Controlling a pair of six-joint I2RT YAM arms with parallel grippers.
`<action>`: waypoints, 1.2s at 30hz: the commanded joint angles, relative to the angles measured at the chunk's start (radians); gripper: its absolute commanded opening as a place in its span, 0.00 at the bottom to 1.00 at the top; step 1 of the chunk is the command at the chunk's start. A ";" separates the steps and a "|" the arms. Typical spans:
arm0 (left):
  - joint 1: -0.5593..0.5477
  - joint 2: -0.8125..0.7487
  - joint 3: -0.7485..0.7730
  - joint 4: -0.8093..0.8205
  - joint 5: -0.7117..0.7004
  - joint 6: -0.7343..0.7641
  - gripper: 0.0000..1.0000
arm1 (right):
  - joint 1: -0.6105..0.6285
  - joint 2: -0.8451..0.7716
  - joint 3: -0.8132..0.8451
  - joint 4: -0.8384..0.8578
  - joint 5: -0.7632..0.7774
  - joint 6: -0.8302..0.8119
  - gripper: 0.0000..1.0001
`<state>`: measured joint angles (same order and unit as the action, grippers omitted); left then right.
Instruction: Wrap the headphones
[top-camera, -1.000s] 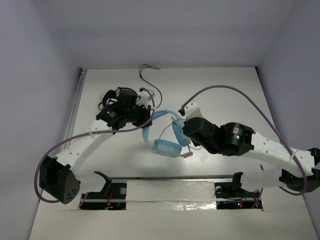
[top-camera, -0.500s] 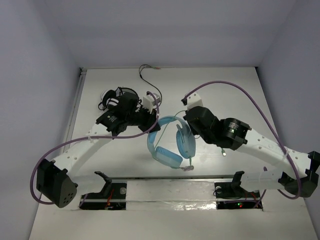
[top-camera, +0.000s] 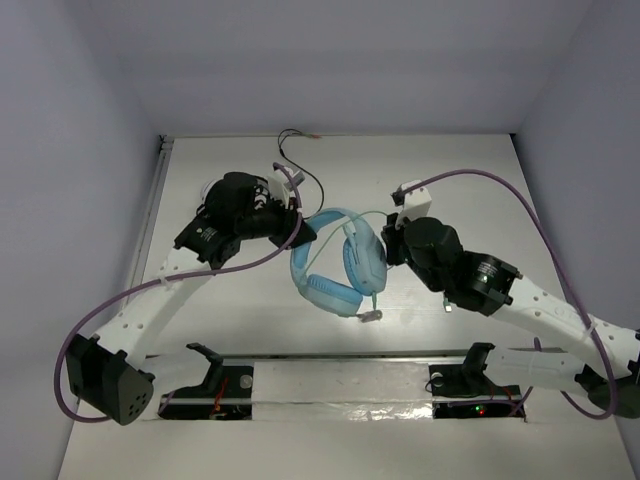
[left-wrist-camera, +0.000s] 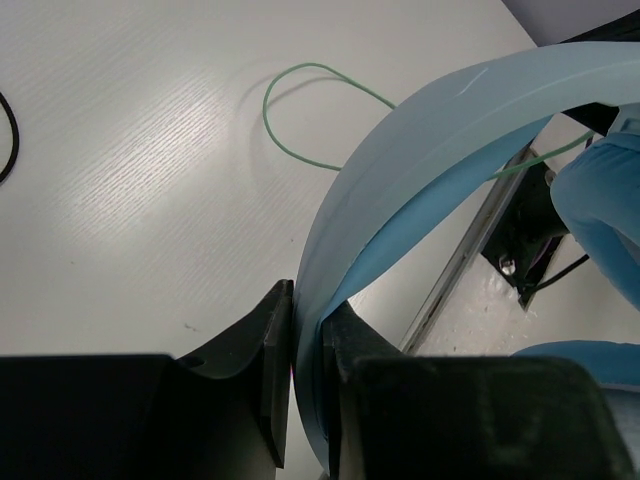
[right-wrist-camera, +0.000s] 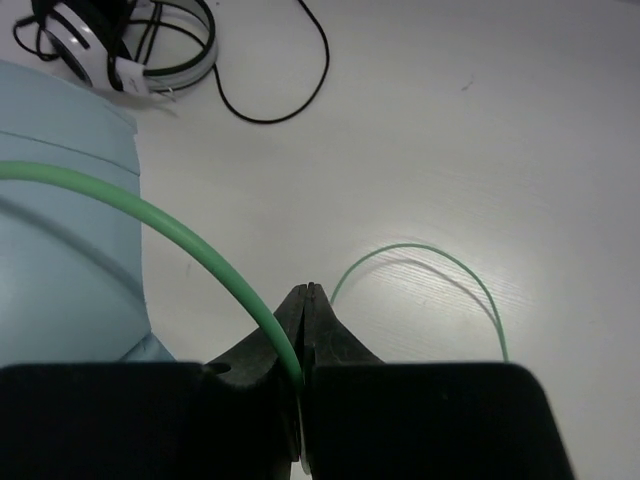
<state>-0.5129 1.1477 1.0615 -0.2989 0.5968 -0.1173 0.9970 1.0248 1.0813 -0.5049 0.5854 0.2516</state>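
The light blue headphones (top-camera: 335, 262) hang just above the table's middle, cups low and the wide headband (left-wrist-camera: 420, 170) arching up. My left gripper (top-camera: 297, 228) is shut on that headband, which is pinched between its black fingers (left-wrist-camera: 262, 350) in the left wrist view (left-wrist-camera: 308, 335). My right gripper (top-camera: 392, 238) sits just right of the cups. It is shut on the thin green cable (right-wrist-camera: 200, 255), which runs from the jaws (right-wrist-camera: 306, 300) up to the left past a blue cup (right-wrist-camera: 60, 250). More cable loops on the table (right-wrist-camera: 440, 262). The microphone sticks out below the cups.
Smaller black-and-white headphones (right-wrist-camera: 120, 40) lie at the back left, largely under my left arm in the top view. Their black cable (top-camera: 300, 155) trails toward the back of the table. The table's metal front rail (top-camera: 340, 355) runs along the near edge.
The headphones have shifted a little. My right gripper moved back with the cable. My left wrist rose, still gripping the headband.
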 joint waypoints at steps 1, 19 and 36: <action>0.020 -0.026 0.055 0.110 0.104 -0.093 0.00 | -0.021 -0.020 -0.055 0.234 -0.082 0.055 0.04; 0.134 -0.049 0.077 0.264 0.225 -0.255 0.00 | -0.053 -0.055 -0.305 0.684 -0.245 0.087 0.36; 0.143 -0.060 0.219 0.162 0.176 -0.332 0.00 | -0.308 0.152 -0.482 1.157 -0.558 0.054 0.66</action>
<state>-0.3775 1.1263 1.2106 -0.1856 0.7277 -0.3676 0.7059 1.1305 0.5919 0.4938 0.0879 0.3275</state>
